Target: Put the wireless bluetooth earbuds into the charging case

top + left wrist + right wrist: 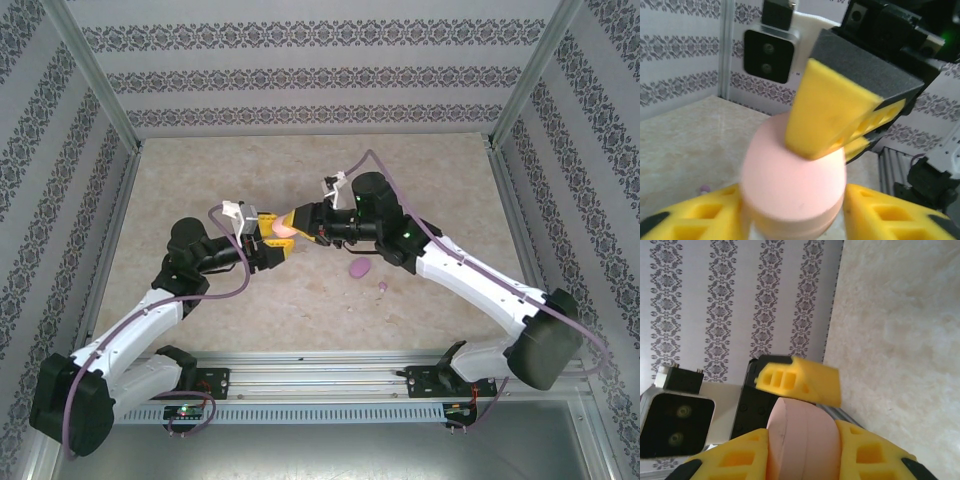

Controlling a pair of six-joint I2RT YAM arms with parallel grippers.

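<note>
Earbud [382,287], a tiny purple one, lay loose on the worktop [200,180] at about four o'clock from both tools and well apart from them. It sat near the purple case [359,268], at that case's four o'clock. The right tool [298,225] was clamped on one end of the pink case [795,190], which was held up off the worktop. The left tool [272,240] had its fingers [700,215] flanking the other end, but I could not tell whether they gripped it or stood just clear.

Beige mottled tabletop [250,310]; damask-striped walls [300,70] around it; metal rail [320,375] at near edge
</note>
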